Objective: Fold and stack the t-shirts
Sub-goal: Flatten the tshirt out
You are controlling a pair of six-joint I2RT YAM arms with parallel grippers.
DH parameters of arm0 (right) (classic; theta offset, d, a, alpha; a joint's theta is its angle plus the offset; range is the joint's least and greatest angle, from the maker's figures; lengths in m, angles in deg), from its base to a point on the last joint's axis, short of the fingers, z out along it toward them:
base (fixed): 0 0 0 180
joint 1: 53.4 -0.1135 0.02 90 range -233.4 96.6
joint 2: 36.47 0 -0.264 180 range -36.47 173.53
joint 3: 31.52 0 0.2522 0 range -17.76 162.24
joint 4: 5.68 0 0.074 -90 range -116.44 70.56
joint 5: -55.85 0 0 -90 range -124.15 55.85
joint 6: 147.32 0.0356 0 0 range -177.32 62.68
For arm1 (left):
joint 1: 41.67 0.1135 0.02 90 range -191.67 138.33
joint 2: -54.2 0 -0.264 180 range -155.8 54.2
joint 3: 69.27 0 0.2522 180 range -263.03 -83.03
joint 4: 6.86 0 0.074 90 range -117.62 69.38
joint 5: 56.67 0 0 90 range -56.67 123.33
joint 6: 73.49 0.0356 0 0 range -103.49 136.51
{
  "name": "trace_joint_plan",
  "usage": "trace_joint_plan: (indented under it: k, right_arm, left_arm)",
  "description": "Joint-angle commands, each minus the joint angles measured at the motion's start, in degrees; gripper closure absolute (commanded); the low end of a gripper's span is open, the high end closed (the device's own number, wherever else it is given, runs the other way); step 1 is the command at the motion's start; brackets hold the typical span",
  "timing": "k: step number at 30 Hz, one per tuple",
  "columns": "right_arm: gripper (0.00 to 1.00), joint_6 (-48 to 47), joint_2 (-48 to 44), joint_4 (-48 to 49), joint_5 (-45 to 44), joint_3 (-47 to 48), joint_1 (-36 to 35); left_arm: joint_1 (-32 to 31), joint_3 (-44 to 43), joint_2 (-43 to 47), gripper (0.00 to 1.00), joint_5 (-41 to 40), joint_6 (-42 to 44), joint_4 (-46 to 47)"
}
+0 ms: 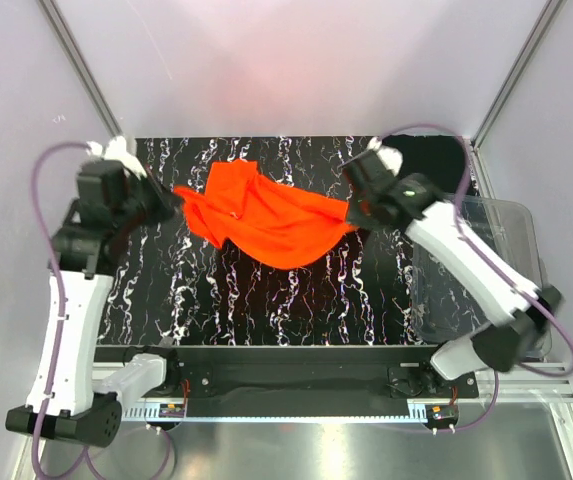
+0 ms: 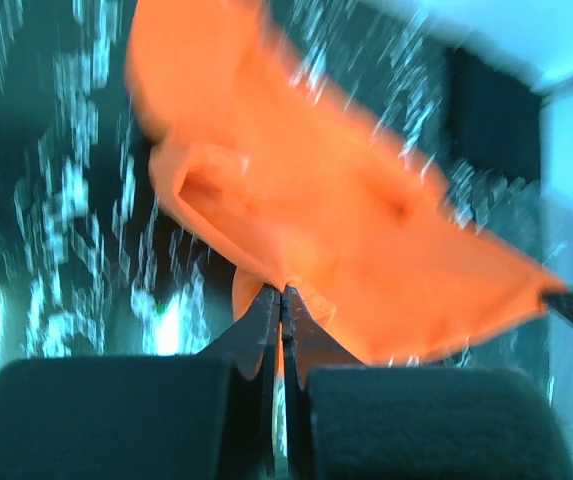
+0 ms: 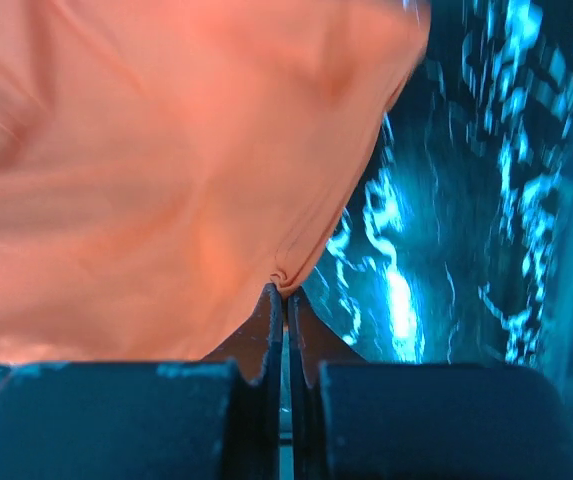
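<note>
T-shirt (image 1: 266, 225), orange-red, stretches between left tool (image 1: 177, 205) and right tool (image 1: 357, 213), both pinching it.

txt: none legible | labels/brands/nos: none | all 3 views

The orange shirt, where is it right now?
In the top view the orange t-shirt is stretched across the far middle of the black marbled table, its left edge pinched by the left gripper and its right edge by the right gripper.

Rumpled orange-red t-shirt (image 1: 266, 222), stretched sideways
</note>
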Motion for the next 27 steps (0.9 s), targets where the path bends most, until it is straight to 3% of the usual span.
trace_joint_plan:
  k: [1,6,11,15,20,23,27]
  right_arm:
    - [1.0,-6.3,-8.8,0.3,-4.3,6.5,0.5]
    - [1.0,-15.0,-19.7,4.0,-0.8,8.8,0.6]
    - [1.0,-23.6,-31.2,14.4,8.8,2.1,0.5]
    - [1.0,-23.0,-39.4,17.2,16.6,0.8,0.6]
    - [1.0,-19.1,-42.3,18.0,17.1,-0.2,0.5]
    - [1.0,-17.2,-39.7,18.6,13.1,-0.3,0.5]
    - [1.0,-14.9,-34.0,17.8,-0.5,-0.8,0.6]
  left_arm:
    - [-1.4,-16.7,-2.9,1.0,-2.8,6.8,0.1]
    - [-4.8,-36.2,-4.1,1.0,-4.3,10.5,0.2]
    - [-8.1,-44.1,0.9,1.0,-7.4,16.7,1.6]
    - [-9.6,-43.4,7.2,1.0,-7.9,18.7,4.4]
    - [-10.6,-43.4,10.8,1.0,-6.9,18.9,8.5]
    - [-11.3,-41.5,7.7,1.0,-7.4,21.2,9.7]
    - [-11.4,-30.2,1.4,1.0,-13.3,25.6,14.0]
